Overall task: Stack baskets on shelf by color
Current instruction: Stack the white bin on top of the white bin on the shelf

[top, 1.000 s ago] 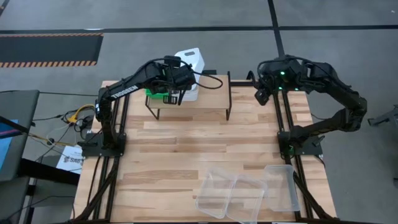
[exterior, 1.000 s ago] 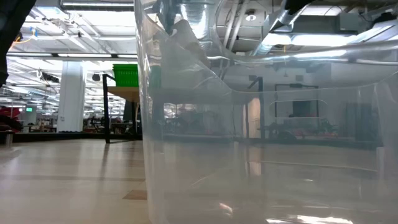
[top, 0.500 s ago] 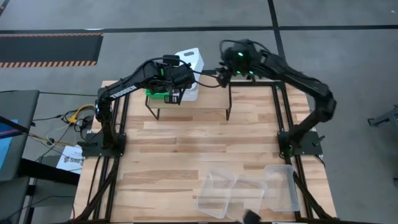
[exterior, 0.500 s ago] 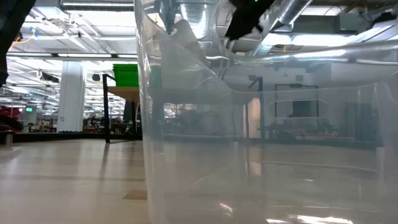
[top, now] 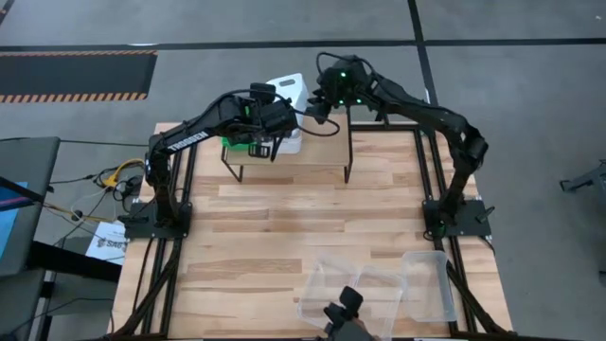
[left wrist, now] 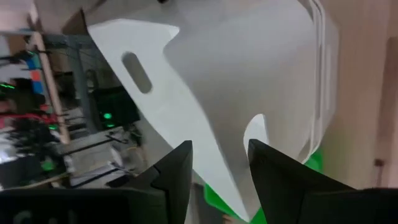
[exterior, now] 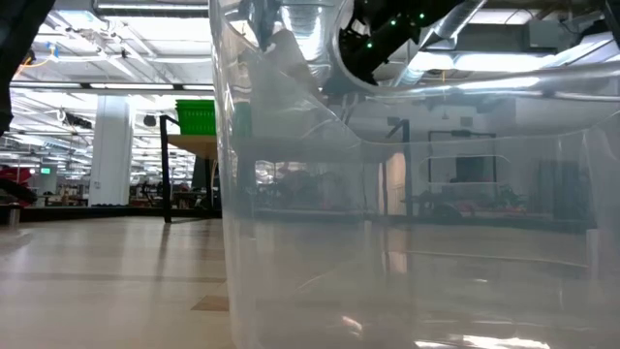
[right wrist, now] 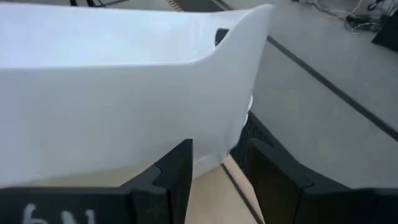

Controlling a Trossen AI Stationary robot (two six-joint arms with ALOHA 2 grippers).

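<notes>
On the left part of the shelf (top: 322,133) sit the green baskets (top: 235,144), also seen in the low view as green baskets (exterior: 199,118), with a white stack (top: 291,140) beside them. Another white basket (top: 287,90) is tilted above the shelf's far edge. My left gripper (top: 268,131) is over the shelf, part open at that basket (left wrist: 236,56). My right gripper (top: 318,102) is open at the basket's right corner (right wrist: 245,81); I cannot tell whether it touches. Three clear baskets (top: 379,289) lie on the table's near right part. My left gripper has the tilted white basket's wall (left wrist: 221,168) between its two fingers, which point down and toward the table's right side. The basket slants up beyond the fingers, its slotted end (left wrist: 137,71) raised and its lower end over the green baskets. The fingers hide how far the wall reaches in.
A clear basket (exterior: 407,194) stands right before the low camera and fills its view. A dark object (top: 346,308) shows at the table's near edge over the clear baskets. The middle of the plank table (top: 284,218) is bare wood. The shelf's right part holds no basket.
My right arm has swung from the table's far right corner toward the left, along the far edge, up to the tilted white basket. A dark object has come in at the table's near edge.
</notes>
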